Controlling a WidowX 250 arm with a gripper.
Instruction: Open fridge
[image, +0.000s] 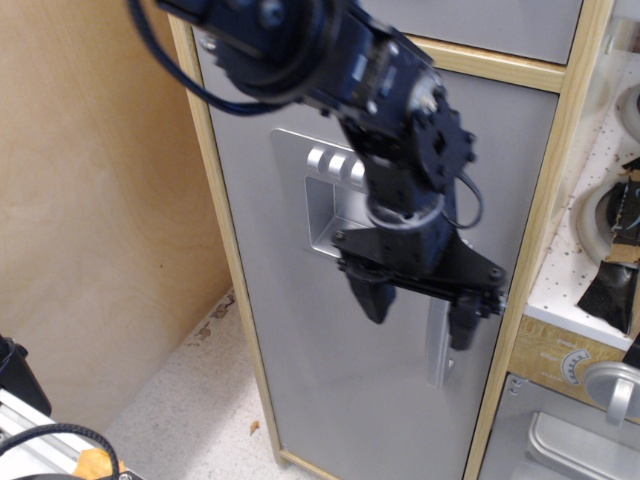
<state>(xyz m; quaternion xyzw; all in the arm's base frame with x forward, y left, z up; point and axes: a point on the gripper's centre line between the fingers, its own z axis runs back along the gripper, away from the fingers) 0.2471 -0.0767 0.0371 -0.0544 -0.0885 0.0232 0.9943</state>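
Black robot gripper (418, 310) spread wide before tall grey-doored wooden fridge (290, 350), curved silver handle (437, 350) at 5 o'clock, mostly hidden. Risked straddling wrong, slipping off.

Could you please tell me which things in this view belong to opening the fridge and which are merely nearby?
Belongs to the job:
fridge door, shut
curved silver handle, mostly behind the gripper
gripper, jaws spread

Merely nearby:
dispenser panel
oven door
stovetop
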